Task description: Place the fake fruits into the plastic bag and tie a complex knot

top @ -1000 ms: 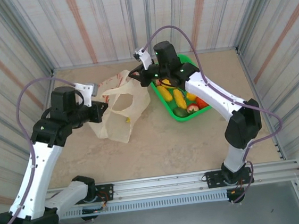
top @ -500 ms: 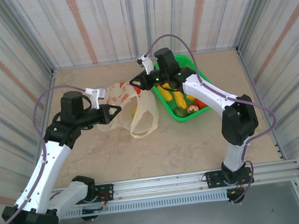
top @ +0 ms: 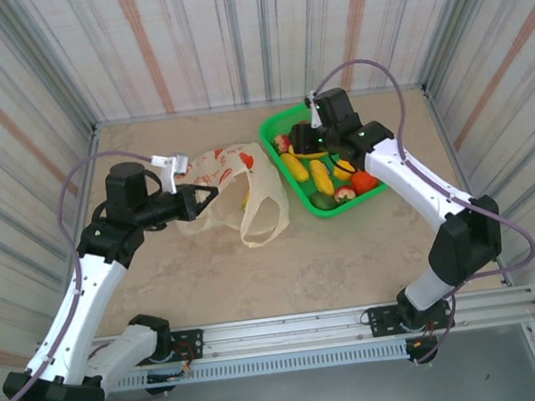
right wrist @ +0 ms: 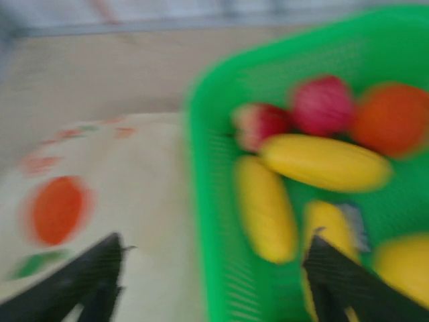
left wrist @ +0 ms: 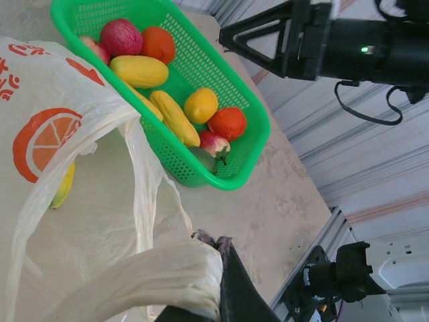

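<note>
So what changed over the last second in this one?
The right pincer let go of the plastic bag, opened and swung right, over the green basket. The bag's mouth, earlier stretched wide, sagged onto the table. The left pincer shifted slightly right, shut on its handle throughout. Basket and fake fruits stayed put.

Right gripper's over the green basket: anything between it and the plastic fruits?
Nothing visible does. The open right gripper hovers over the green mesh plastic basket, where the glossy plastic fruits lie uncovered. The cream printed plastic bag lies beside the basket, not over the fruits, held by the shut left gripper.
</note>
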Motion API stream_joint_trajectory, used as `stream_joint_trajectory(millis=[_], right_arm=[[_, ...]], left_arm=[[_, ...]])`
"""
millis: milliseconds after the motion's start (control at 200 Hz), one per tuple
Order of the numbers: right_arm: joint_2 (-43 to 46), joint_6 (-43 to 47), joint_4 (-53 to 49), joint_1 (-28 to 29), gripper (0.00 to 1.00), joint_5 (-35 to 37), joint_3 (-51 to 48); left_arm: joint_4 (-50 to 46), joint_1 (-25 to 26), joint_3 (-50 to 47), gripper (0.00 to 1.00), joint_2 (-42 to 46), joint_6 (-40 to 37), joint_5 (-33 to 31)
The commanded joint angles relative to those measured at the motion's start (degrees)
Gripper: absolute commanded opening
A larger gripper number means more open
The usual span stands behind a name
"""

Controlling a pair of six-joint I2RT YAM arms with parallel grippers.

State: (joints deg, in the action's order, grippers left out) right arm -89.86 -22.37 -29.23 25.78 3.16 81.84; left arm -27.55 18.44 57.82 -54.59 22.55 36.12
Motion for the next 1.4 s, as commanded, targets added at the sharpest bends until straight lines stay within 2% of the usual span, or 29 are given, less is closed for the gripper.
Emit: stream_joint_trajectory(millis=[0, 155, 245, 361, 476, 721, 1012, 1217, 1398], right_arm=[[-3.1, -10.6, -15.6, -3.0, 0.96, 15.8, 0.8], [-12.2, -17.0, -27.9, -5.0, 0.92, 17.8, 8.0], [-16.3, -19.6, -31.2, -5.3, 0.9, 17.8, 11.1], [-19.3, -20.6, -28.3, -5.6, 0.88, 15.2, 12.5], [-24.3, -21.2, -29.0, -6.0, 0.85, 15.9, 17.3], [-30.3, -22.4, -26.5, -8.3, 0.83, 15.2, 20.0], [-32.8, -23.2, -22.9, -9.8, 0.81, 10.1, 18.6], [-34.7, -24.6, -19.8, -11.7, 0.7, 5.9, 17.8], [-35.7, -23.6, -18.1, -11.8, 0.68, 4.4, 18.1]], left_arm=[[0.4, 0.1, 0.9, 0.0, 0.1, -0.9, 1.7], [1.0, 0.1, 0.5, 0.0, 0.0, -2.5, 1.8], [1.2, 0.2, 0.3, 0.0, 0.2, -3.3, 1.4], [1.3, 0.4, 0.4, 0.0, 0.8, -3.5, 1.0], [1.2, 0.8, 0.2, 0.0, 1.5, -3.6, 0.9], [-1.1, 1.0, 0.7, 0.0, 2.8, -4.8, -0.1], [-1.8, 1.1, 1.3, 0.0, 2.9, -5.3, -0.8], [-1.9, 1.0, 1.7, 0.0, 2.8, -5.2, -1.4], [-2.4, 1.0, 1.4, 0.0, 3.1, -5.6, -2.5]])
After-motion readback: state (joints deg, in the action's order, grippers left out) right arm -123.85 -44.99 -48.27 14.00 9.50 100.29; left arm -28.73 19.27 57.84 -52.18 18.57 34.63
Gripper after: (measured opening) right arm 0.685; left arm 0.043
